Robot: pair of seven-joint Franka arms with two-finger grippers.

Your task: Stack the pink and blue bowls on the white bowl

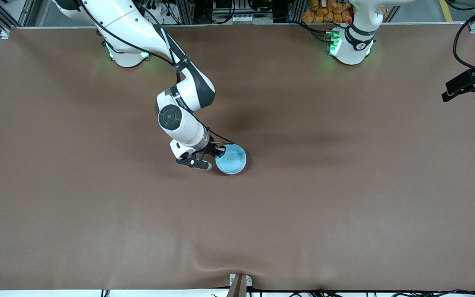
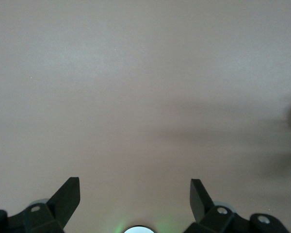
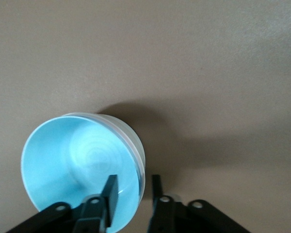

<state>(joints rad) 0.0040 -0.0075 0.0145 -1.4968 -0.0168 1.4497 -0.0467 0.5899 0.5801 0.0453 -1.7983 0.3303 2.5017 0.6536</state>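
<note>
Right wrist view: right gripper (image 3: 133, 194) straddles the blue bowl (image 3: 80, 170) rim, fingers slightly parted, not clamped.
Glossy, stiff, probably light and slippery; the rim wall seems the best hold. Left gripper (image 2: 135, 194) waits open over bare table (image 2: 136, 87).

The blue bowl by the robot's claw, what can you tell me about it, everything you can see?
The blue bowl is small, round, plain and glossy, light sky blue inside, empty and upright. It sits nested in a white bowl, whose rim shows just outside it, on the brown table near the middle. The right gripper straddles its rim, one finger inside, one outside, jaws slightly parted.
</note>
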